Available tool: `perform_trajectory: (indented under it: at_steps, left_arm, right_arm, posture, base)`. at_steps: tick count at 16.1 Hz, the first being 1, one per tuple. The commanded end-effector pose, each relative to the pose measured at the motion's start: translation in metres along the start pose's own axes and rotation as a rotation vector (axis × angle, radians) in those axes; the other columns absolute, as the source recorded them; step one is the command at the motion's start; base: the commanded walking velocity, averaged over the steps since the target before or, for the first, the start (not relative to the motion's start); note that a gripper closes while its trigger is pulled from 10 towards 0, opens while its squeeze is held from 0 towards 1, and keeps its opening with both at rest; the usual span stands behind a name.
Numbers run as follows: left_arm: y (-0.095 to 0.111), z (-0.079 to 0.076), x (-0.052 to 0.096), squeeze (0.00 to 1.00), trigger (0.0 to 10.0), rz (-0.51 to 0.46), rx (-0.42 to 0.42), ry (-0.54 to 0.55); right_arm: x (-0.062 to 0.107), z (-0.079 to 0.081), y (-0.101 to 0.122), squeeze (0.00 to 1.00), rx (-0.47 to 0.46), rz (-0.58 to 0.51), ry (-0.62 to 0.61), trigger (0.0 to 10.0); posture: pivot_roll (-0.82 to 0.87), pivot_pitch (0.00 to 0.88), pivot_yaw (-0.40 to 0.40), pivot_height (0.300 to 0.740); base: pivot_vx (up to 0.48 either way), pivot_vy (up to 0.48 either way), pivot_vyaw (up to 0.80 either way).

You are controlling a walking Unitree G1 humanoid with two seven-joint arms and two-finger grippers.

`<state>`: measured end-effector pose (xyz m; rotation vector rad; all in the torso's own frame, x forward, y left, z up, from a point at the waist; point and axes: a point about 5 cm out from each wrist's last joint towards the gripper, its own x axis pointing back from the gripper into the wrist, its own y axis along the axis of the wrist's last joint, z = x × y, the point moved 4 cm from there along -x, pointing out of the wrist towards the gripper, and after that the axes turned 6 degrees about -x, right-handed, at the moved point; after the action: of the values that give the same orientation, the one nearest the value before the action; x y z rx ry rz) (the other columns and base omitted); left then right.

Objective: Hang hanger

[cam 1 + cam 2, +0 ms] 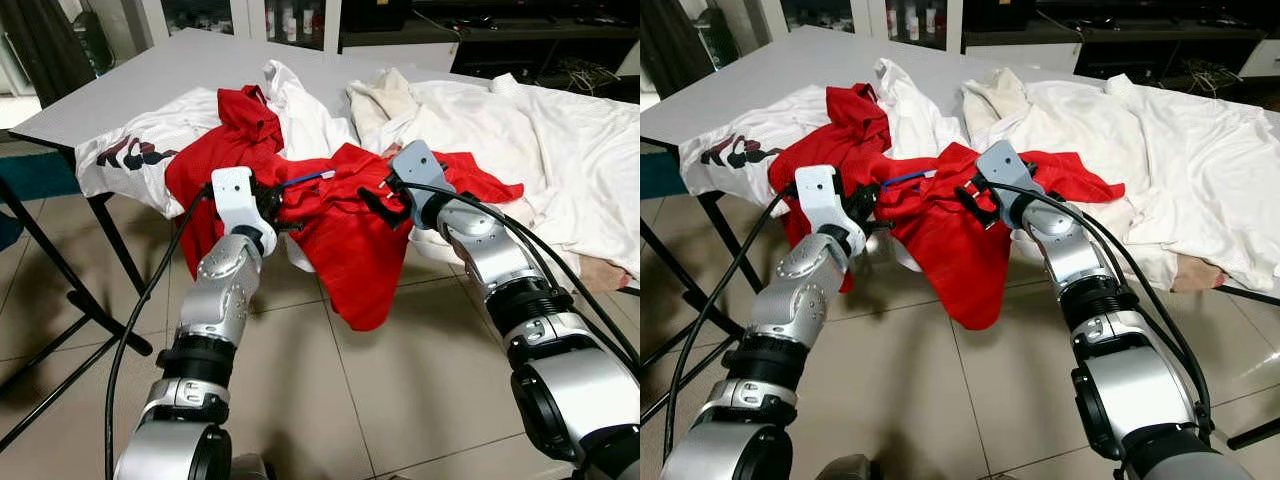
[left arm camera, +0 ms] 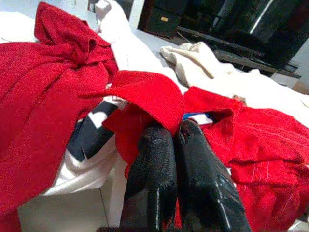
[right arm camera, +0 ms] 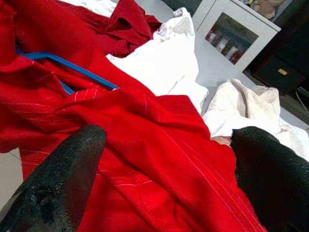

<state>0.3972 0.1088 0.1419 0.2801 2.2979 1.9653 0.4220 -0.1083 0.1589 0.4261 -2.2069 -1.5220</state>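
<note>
left gripper [image 2: 174, 133] pinching red shirt [image 1: 350, 235].

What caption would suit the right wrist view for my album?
Open right end effector poised over a red fabric shirt, with a thin blue hanger tucked inside it.

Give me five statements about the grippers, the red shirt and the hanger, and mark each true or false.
1. The left gripper is shut on a fold of the red shirt. True.
2. The right gripper is shut on the hanger. False: its fingers are spread apart above the red shirt.
3. The blue hanger lies partly inside the red shirt. True.
4. The red shirt lies wholly on the floor. False: it drapes over the edge of the table.
5. White clothes lie on the table. True.
</note>
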Motion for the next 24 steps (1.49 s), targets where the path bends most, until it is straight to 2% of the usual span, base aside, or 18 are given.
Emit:
perform_trajectory:
  at_steps: [1,6,9,14,20,24]
  left_arm:
    - [0.003,0.000,-0.002,0.00,10.0,-0.004,-0.016,-0.001]
    - [0.003,-0.001,-0.002,0.00,10.0,-0.005,-0.024,-0.005]
    - [0.003,-0.002,-0.002,0.00,10.0,-0.014,-0.042,-0.013]
    - [0.003,-0.004,-0.004,0.00,10.0,-0.007,-0.041,-0.017]
    - [0.001,-0.003,-0.003,0.00,10.0,0.002,-0.041,-0.014]
    - [0.001,-0.002,-0.003,0.00,10.0,0.003,-0.044,-0.012]
  right_arm:
    - [0.003,-0.004,0.000,0.00,-0.008,-0.011,-0.014,10.0]
    - [0.004,0.001,0.006,0.00,-0.058,-0.064,0.008,10.0]
    - [0.014,-0.016,0.017,0.00,-0.200,-0.199,-0.122,10.0]
    - [0.019,-0.012,0.014,0.00,-0.204,-0.207,-0.105,10.0]
    - [0.019,0.004,0.022,0.00,-0.192,-0.229,-0.023,10.0]
    - [0.020,0.006,0.023,0.00,-0.191,-0.230,-0.011,10.0]
  posture:
    - [0.06,0.005,-0.004,0.740]
    - [0.06,0.005,-0.004,0.740]
    - [0.06,0.000,-0.005,0.740]
    - [0.05,0.001,0.000,0.740]
    - [0.06,0.005,-0.002,0.740]
    - [0.06,0.004,0.000,0.740]
  base:
    - [0.000,0.000,0.00]
    - [0.000,0.000,0.00]
    - [0.000,0.000,0.00]
    - [0.000,0.000,0.00]
    - [0.000,0.000,0.00]
    - [0.063,0.000,0.00]
